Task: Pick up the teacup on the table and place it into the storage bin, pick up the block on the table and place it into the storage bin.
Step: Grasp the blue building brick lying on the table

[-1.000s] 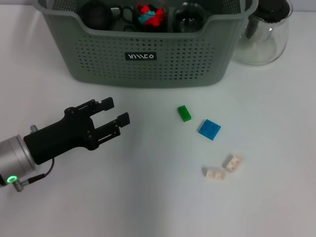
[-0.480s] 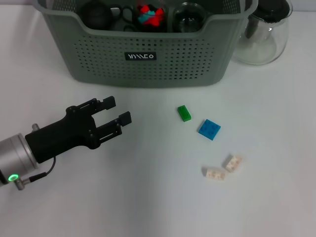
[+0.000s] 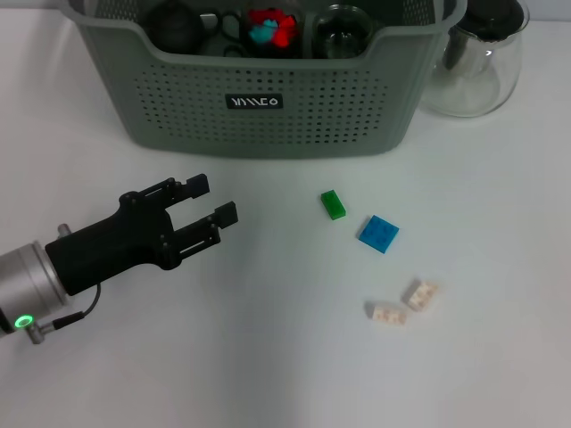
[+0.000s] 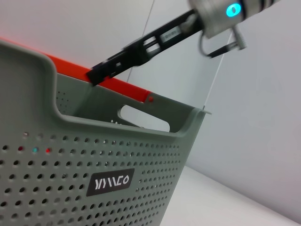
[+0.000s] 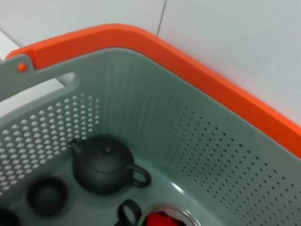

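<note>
Left gripper (image 3: 212, 200) hovered low over the white table (image 3: 268, 357), fingers spread apart and holding nothing, pointed toward the storage bin (image 3: 268, 125) and the loose blocks. No teacup stood on the table; small dark cups (image 5: 47, 195) already sat in the bin beside a black teapot (image 5: 104, 169), so the cup half looked done and a block pick seemed next.

Nearest candidate: green block (image 3: 334, 204), lying flat, well clear of the bin wall. Blue block (image 3: 379, 234) sat just beside it, apart. Two pale blocks (image 3: 406, 304) lay nearer the robot, almost touching each other.

Judgement: the green block is low and thin, so the jaws should come down square across its short sides, close to the table, with the blue one kept outside the closing path.

Right gripper's own fingers not visible; its state could not be told. Its wrist camera looked down into the bin, so that arm was hanging above it — a possible crowding at the drop.

Glass pitcher (image 3: 473, 62) stood beside the bin's right end, clear of the route.
</note>
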You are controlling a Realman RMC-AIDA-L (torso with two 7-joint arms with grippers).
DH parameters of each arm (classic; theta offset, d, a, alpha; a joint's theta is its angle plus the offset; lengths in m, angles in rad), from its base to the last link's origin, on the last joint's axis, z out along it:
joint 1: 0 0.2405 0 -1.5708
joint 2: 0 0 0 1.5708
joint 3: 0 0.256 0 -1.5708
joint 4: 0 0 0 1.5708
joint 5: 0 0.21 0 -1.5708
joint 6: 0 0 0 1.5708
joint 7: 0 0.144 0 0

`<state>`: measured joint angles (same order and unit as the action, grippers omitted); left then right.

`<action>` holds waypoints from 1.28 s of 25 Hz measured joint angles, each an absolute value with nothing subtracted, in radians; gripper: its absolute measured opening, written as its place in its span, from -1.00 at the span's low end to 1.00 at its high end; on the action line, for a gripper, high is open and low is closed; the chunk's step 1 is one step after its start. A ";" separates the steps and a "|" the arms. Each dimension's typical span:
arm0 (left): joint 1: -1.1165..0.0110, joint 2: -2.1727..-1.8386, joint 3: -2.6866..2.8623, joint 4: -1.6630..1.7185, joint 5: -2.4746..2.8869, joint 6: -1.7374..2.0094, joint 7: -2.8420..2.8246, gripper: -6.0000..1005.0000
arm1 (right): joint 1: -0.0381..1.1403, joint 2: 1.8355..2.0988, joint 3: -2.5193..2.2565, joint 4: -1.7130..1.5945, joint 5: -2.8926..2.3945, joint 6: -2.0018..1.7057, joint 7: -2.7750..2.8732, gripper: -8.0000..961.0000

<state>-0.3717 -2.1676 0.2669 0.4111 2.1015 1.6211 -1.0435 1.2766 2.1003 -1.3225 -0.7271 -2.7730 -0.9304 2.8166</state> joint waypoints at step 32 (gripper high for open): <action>-0.366 -2.166 0.255 0.411 2.102 1.612 -1.045 0.32 | 0.616 2.097 -1.421 -1.469 -2.559 -1.768 2.438 0.20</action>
